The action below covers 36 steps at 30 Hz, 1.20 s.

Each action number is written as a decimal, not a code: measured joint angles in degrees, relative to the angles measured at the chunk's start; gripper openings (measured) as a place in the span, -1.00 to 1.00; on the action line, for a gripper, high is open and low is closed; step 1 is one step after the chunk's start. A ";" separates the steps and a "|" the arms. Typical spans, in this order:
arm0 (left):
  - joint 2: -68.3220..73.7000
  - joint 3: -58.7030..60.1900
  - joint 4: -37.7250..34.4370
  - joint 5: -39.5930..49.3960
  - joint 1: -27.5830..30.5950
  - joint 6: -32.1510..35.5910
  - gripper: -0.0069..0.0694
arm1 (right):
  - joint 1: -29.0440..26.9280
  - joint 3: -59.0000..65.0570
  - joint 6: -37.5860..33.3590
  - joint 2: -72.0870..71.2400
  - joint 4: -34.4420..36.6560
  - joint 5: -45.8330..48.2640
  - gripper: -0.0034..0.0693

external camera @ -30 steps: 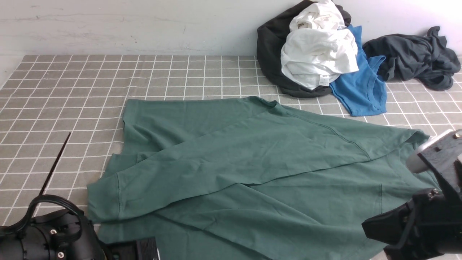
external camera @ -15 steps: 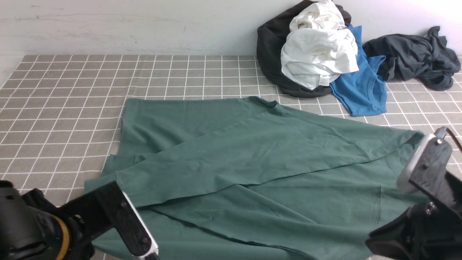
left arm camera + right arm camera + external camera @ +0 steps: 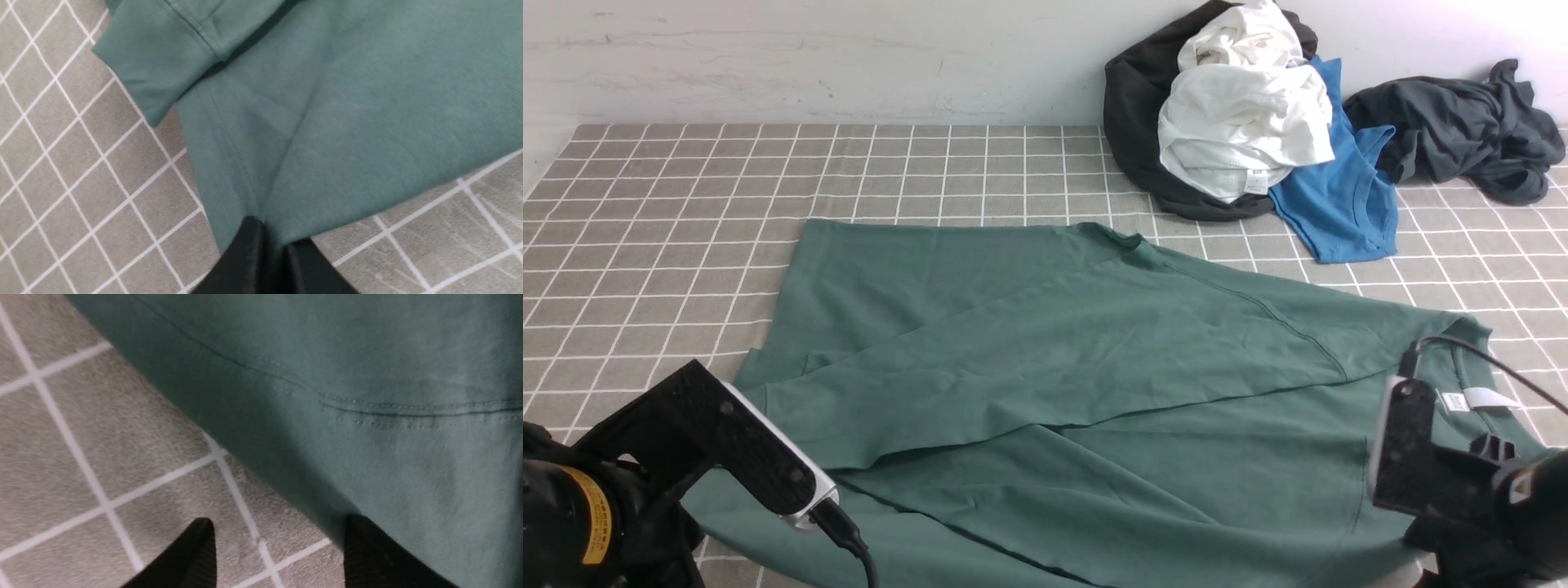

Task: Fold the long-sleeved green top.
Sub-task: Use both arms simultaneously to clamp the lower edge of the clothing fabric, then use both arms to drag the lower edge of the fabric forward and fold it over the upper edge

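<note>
The green long-sleeved top lies spread over the checked tablecloth, one sleeve folded slantwise across its body. Its white neck label shows at the right end. In the left wrist view my left gripper is shut on a corner of the green top's edge, with a ribbed cuff lying farther off. In the right wrist view my right gripper stands open at the top's edge: one fingertip over the fabric, the other above bare cloth. Both arms sit low at the near corners, left arm and right arm.
At the back right against the wall is a heap of clothes: a white garment on a dark one, a bright blue T-shirt and a dark charcoal garment. Grey checked tablecloth covers the table.
My left arm has swung in and its jaws have shut on the top's near left edge. The right jaws have opened and let go, and the neck label now shows.
</note>
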 joint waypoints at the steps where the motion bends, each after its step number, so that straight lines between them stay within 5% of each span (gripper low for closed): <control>1: -0.28 0.00 -0.15 -0.12 0.00 0.00 -0.78 | 0.00 -0.06 -0.27 1.54 -0.70 -1.28 0.11; 5: -0.56 0.00 -0.41 -0.53 0.00 0.00 -0.78 | 0.00 -0.48 -0.46 2.61 -0.86 -3.40 -0.14; 11: -0.56 0.00 -2.24 -0.67 0.00 0.00 -0.78 | 0.10 -0.37 1.51 1.45 -0.77 -4.49 -0.85; 13: -0.56 0.00 -4.03 -0.44 0.00 -0.06 -0.78 | 0.10 -1.00 3.39 -0.36 -0.72 -3.04 -0.91; 21: 0.31 -6.07 -9.81 0.66 4.12 -2.38 -0.78 | 0.10 -9.89 15.98 -4.01 -1.76 5.17 -0.92; 26: 9.23 -17.73 -10.19 -2.71 15.40 -1.68 -0.78 | -0.28 -21.46 25.64 -0.53 -5.71 7.06 -0.92; 36: 40.93 -48.72 -11.05 -12.67 25.13 -0.40 -0.78 | -2.87 -43.61 29.30 18.79 -6.73 5.35 -0.92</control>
